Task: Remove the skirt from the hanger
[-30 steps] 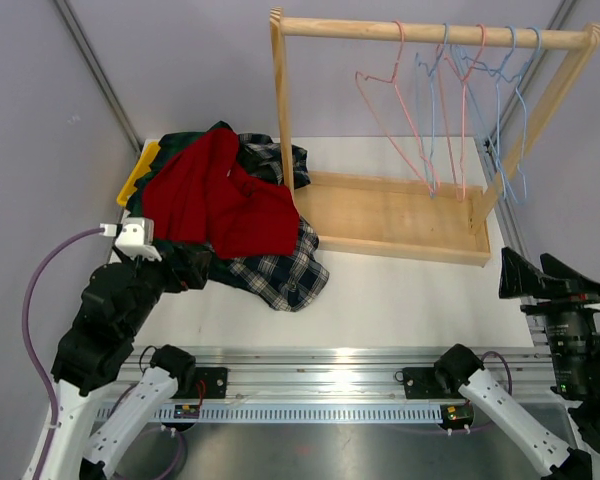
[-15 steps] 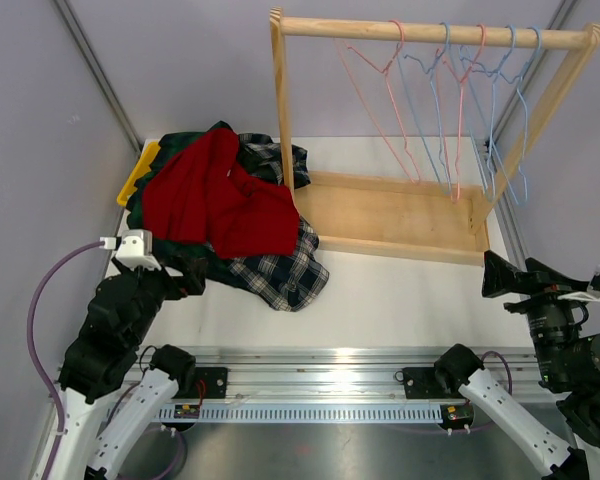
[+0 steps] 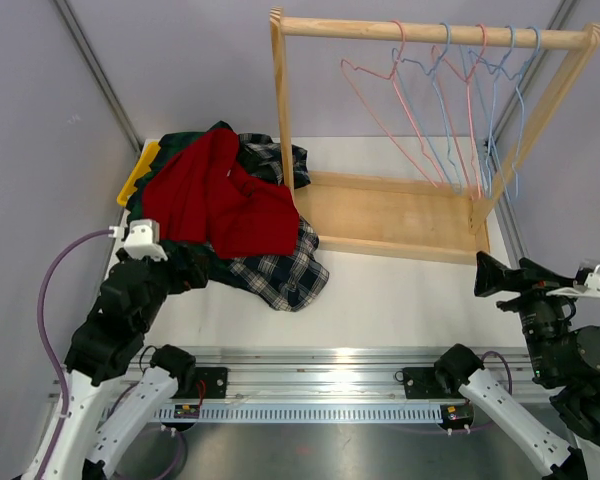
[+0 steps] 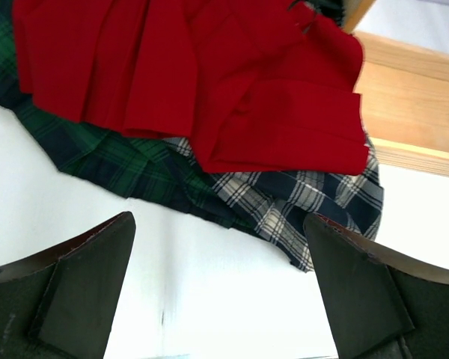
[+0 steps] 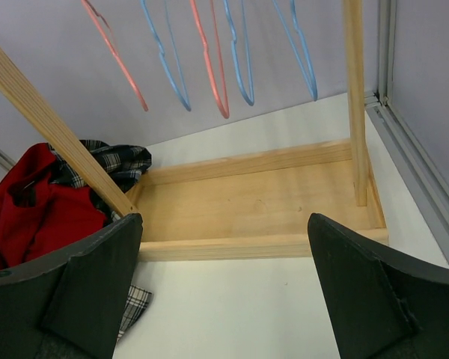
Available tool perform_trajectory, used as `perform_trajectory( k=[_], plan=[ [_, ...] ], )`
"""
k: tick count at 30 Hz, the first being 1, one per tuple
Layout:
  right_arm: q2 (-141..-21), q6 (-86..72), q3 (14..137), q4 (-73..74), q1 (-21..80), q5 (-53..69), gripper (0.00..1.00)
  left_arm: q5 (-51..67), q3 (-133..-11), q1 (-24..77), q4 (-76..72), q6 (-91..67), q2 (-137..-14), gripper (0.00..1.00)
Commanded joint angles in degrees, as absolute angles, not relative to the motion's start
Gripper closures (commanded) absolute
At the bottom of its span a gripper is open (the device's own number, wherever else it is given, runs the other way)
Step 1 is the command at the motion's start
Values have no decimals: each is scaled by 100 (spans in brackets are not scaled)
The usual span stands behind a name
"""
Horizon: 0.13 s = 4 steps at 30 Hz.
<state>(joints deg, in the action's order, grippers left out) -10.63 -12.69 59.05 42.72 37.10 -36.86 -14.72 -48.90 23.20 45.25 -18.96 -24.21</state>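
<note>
Hangers (image 3: 445, 120) have swung and the right gripper (image 5: 224, 217) came inward; it and the left gripper (image 4: 218, 221) stand spread, empty. The red skirt (image 3: 215, 195) lies with its long axis from far-left to near-right.

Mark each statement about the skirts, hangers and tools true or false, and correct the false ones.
1. The red skirt lies on top of the plaid skirts. True.
2. A skirt hangs from one of the hangers on the rack. False: every hanger is bare.
3. The left tool is open and empty. True.
4. The right tool grips a blue hanger. False: it is open and holds nothing.
</note>
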Motion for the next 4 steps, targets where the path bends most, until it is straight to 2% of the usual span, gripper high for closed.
perform_trajectory(
  k=[1, 4],
  plan=[
    [-1300, -1108, 5871, 4078, 3700, -3534, 1, -2081, -5273, 2338, 4658, -2056, -2732, 1],
    [-1528, -1081, 5923, 4253, 3700, -3489, 1, -2214, -5475, 2338, 4755, -1978, -2943, 1]
  ],
)
